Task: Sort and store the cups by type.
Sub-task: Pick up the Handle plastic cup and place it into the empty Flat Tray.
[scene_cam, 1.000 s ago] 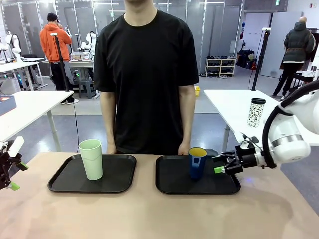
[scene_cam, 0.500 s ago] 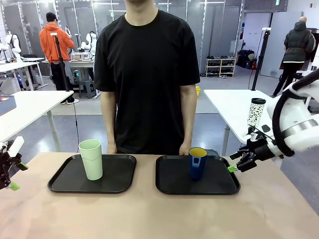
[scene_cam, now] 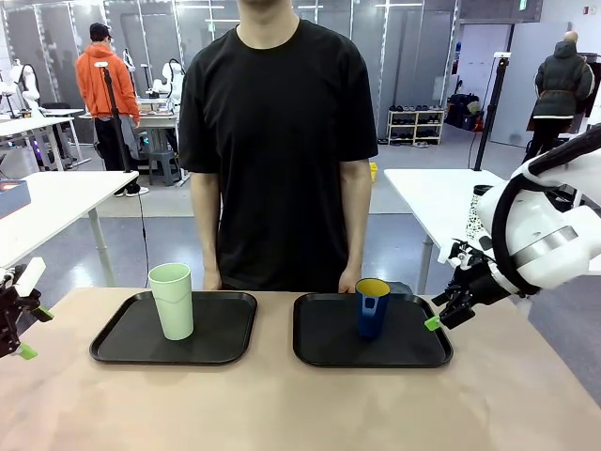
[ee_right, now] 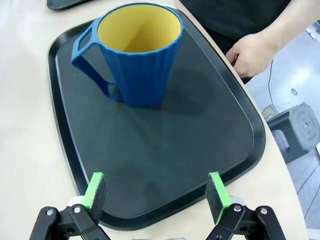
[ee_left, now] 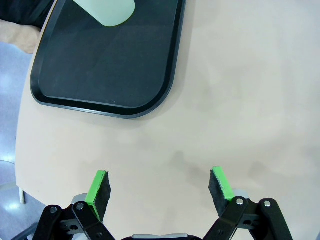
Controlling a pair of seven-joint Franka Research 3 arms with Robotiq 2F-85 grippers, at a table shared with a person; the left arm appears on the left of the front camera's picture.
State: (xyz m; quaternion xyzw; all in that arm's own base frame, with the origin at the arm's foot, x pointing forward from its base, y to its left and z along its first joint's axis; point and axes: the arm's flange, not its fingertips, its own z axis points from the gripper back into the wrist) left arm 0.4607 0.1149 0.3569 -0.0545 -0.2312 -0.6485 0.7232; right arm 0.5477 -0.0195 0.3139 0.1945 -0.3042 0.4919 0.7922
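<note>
A tall pale mint-green cup (scene_cam: 173,300) stands upright on the left black tray (scene_cam: 131,342); its base shows at the top of the left wrist view (ee_left: 106,12). A dark blue mug with a yellow inside (scene_cam: 371,306) stands on the right black tray (scene_cam: 324,349), its handle turned toward the robot's side; in the right wrist view the mug (ee_right: 137,55) sits at the tray's far end. My right gripper (scene_cam: 444,309) (ee_right: 156,196) hangs open just off that tray's right edge, holding nothing. My left gripper (scene_cam: 21,330) (ee_left: 160,189) is open at the table's left edge, apart from the left tray (ee_left: 107,62).
A person in a black shirt stands at the far side, hands (scene_cam: 347,281) resting by the trays' far edges; one hand (ee_right: 252,52) is close to the right tray. A white speckled cup (scene_cam: 479,214) stands on another table behind my right arm. Bare tabletop (scene_cam: 300,404) lies in front of the trays.
My right gripper drew back to the right, away from the blue mug, and rose slightly off the tray's edge. The cups, the left gripper and the person have stayed put.
</note>
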